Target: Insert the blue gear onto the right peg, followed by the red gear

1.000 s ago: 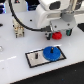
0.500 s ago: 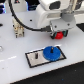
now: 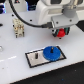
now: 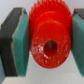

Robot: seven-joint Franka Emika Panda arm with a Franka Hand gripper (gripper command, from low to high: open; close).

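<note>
Little has moved; we note the gripper pinching the red gear; lift straight, then centre it above the blue gear.

Red gear: fills the middle of the wrist view, toothed rim visible, dark round hole in its raised hub.
Gripper: one teal pad with black backing on each side of the gear.
Contact: both pads press against the gear's rim.
Background: pale, blurred surface.
</note>
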